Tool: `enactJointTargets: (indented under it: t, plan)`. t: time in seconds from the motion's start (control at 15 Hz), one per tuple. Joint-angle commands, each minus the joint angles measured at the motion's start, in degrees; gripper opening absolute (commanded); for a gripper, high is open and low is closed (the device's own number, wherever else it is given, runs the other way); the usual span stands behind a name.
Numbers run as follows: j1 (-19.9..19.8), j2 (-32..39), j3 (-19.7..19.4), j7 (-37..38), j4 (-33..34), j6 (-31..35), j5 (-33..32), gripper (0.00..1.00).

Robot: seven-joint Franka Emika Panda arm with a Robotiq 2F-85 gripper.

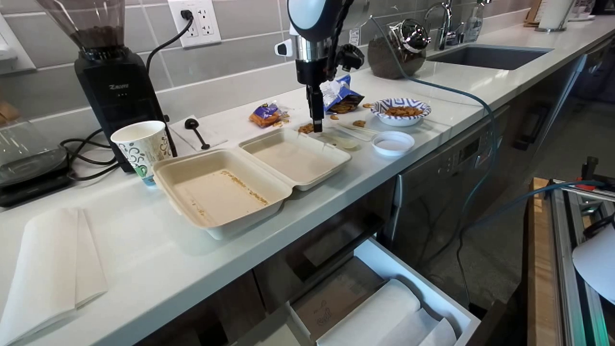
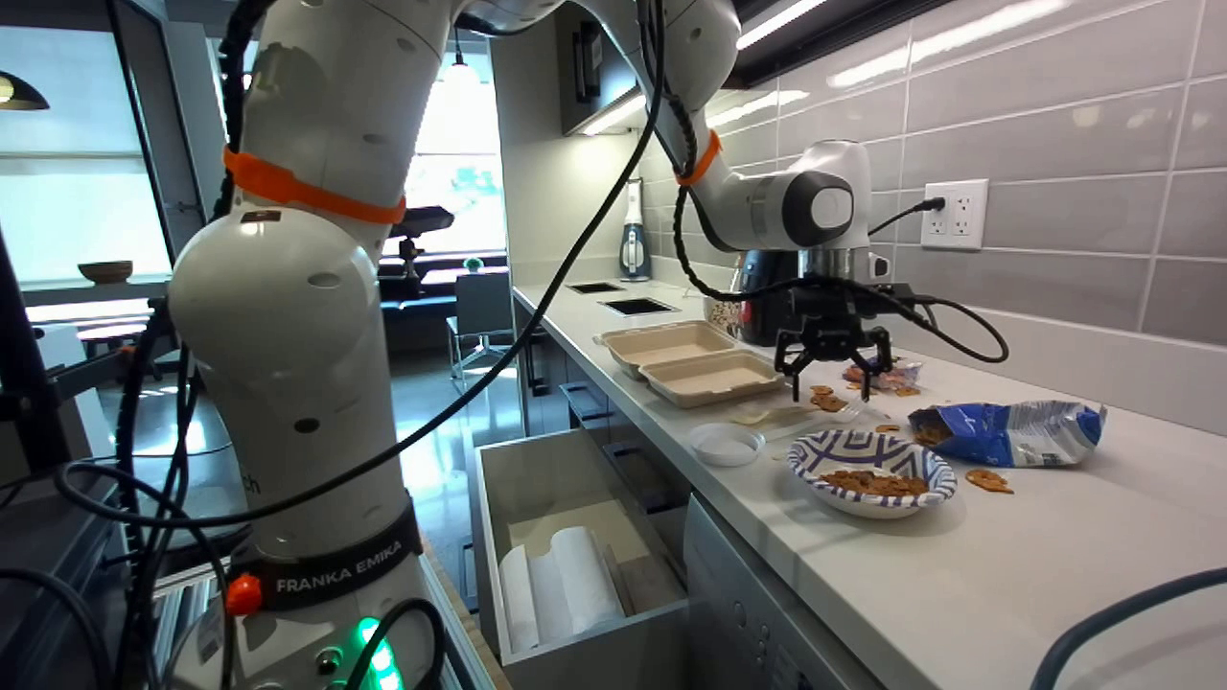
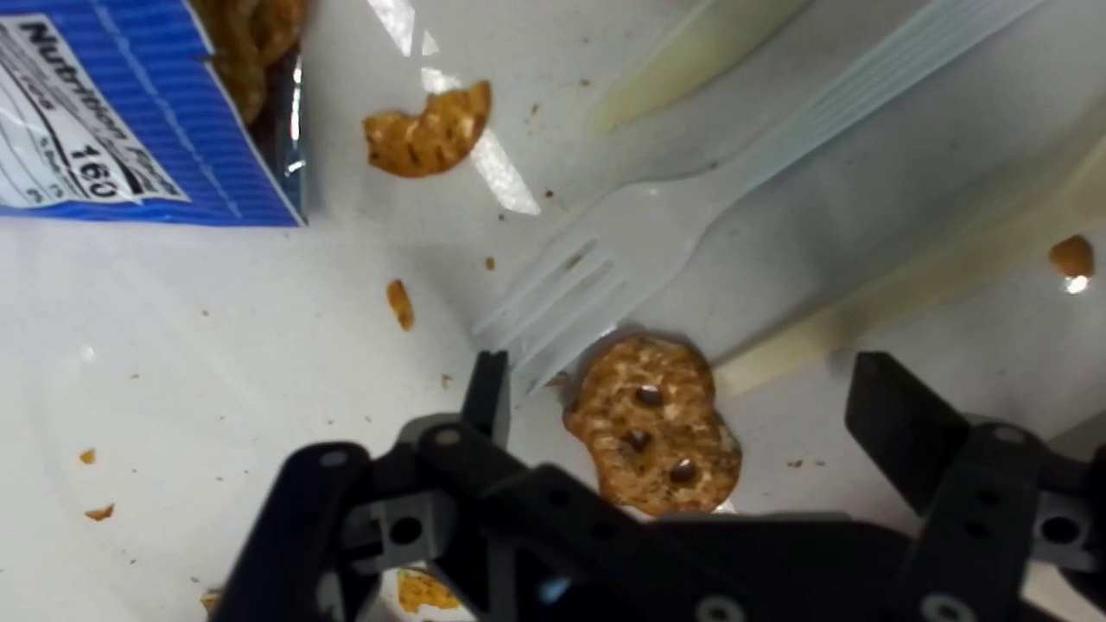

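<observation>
Lying flat, a brown, three-holed pretzel crisp (image 3: 674, 423) rests on the glossy white counter (image 3: 259, 363), seen between the jaws of the black metal pincer (image 3: 683, 363), spread wide and gripping nothing. A translucent plastic fork (image 3: 644, 225) ends just beside the crisp; farther off lies a blue-and-silver foil bag (image 2: 1016, 436).

Gripper (image 2: 830, 395) jaws wide apart, gap wider than pretzel (image 3: 654, 423) below; in wrist view fork (image 3: 657, 225) tines just beside pretzel, tip of yellow handle (image 3: 804, 345) just beside its other side
Box (image 1: 288, 161) blocks one flank, bag (image 2: 1016, 433) and bowl (image 2: 874, 448) other; dish (image 2: 726, 445) near front edge of counter (image 2: 959, 575)
Wall (image 2: 1045, 115) bars back, open drawer (image 1: 418, 288) juts out below
Passable: air above low bowl and dish, bare counter past bowl as far as hose (image 2: 1145, 601)
</observation>
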Motion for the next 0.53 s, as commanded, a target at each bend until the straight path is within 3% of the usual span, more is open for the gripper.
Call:
enactJointTargets:
  t: [0.0, 0.47]
  plan:
    - [-0.6, -0.9, 0.6, -1.1, -1.9, 1.7, 1.3, 1.00]
    - [-0.2, -0.5, 0.6, -0.2, -1.5, 1.6, 1.0, 1.00]
